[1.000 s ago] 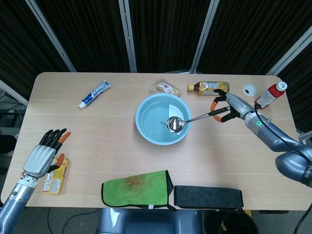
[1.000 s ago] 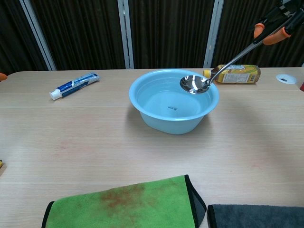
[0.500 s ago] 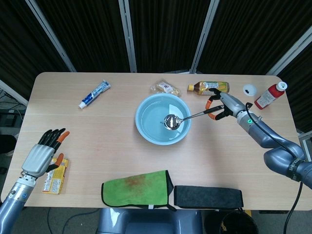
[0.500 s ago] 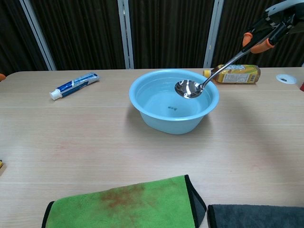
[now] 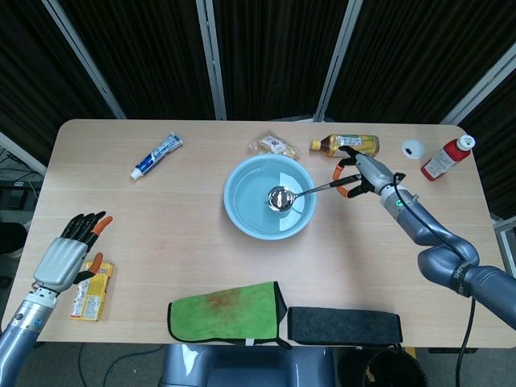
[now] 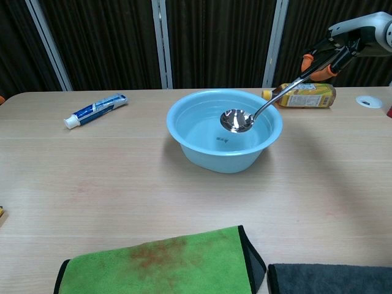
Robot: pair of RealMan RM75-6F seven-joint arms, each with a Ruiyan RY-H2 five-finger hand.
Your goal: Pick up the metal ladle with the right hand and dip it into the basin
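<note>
The right hand (image 5: 355, 174) gripped the shiny metal ladle (image 5: 300, 192) by its handle, bowl slanting down-left inside the round light-blue plastic basin (image 5: 242, 218)

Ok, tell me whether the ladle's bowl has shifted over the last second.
Yes. The ladle bowl has moved from the basin's right rim toward its centre, and sits lower inside it in the chest view.
</note>
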